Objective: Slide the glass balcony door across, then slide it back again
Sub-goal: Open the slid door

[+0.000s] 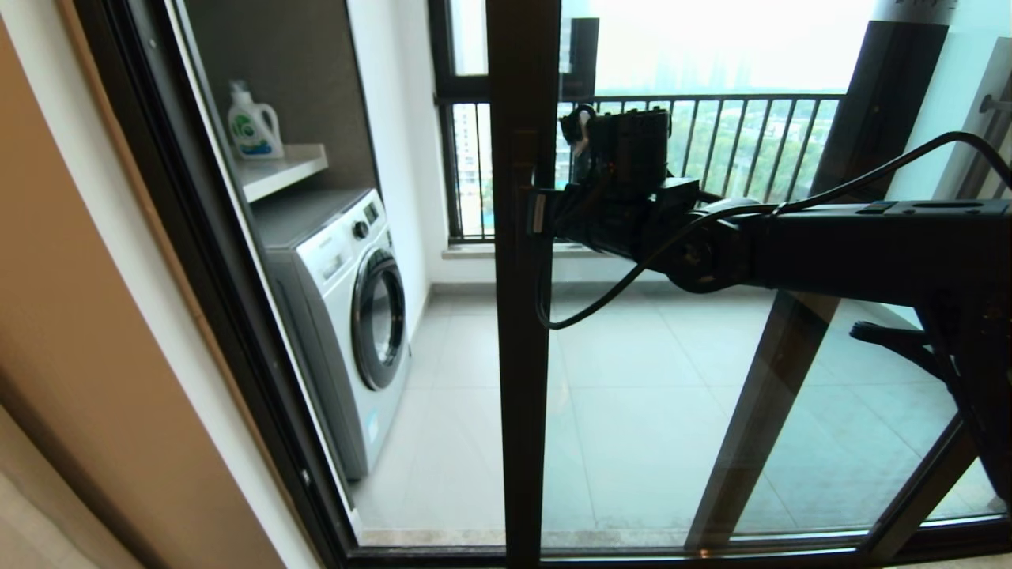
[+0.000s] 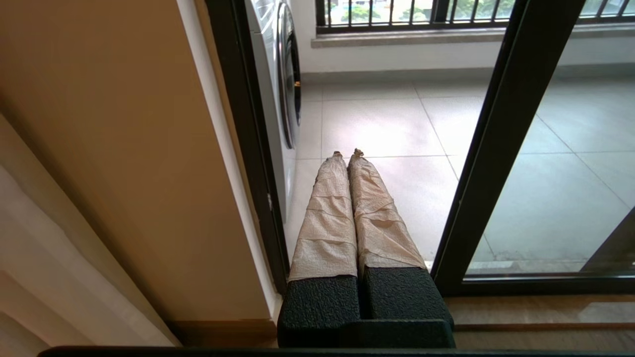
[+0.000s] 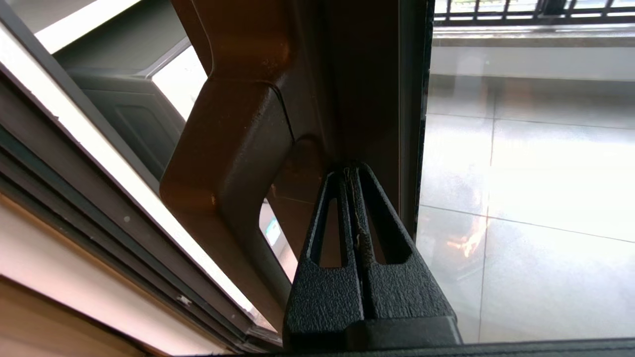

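1. The glass balcony door stands partway across the opening, its dark upright just right of the washing machine.
2. Only the right wrist view shows its smooth brown pull handle.
3. The right gripper presses closed fingertips against that upright, holding nothing.
4. The left gripper, paper-wrapped fingers together, hangs low by the door frame.

Head cam high, facing dark-framed glass balcony door. Left wrist low, aimed at pale tiled balcony floor, shared. Right wrist tight on frame.

Pale-tiled balcony floor — washing machine
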